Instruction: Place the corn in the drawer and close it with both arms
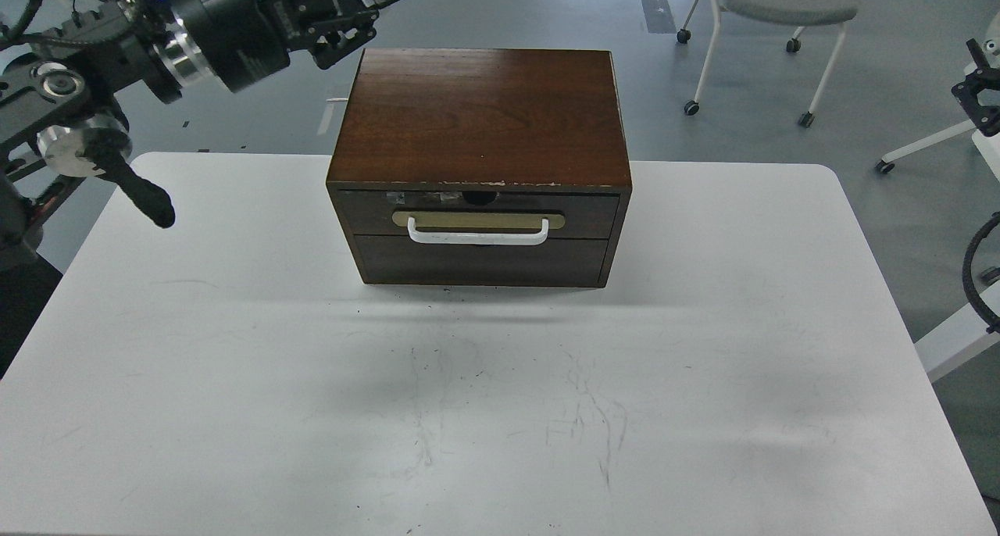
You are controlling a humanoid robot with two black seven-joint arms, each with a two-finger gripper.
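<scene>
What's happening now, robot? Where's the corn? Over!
Left gripper raised beside the cabinet, holding nothing. Right gripper out of view. Drawer shut; corn not visible. Nothing blocking the handle. Over.

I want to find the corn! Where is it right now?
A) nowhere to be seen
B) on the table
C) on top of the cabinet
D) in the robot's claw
A: no corn shows anywhere; the drawer is shut, and the left gripper holds nothing.
</scene>
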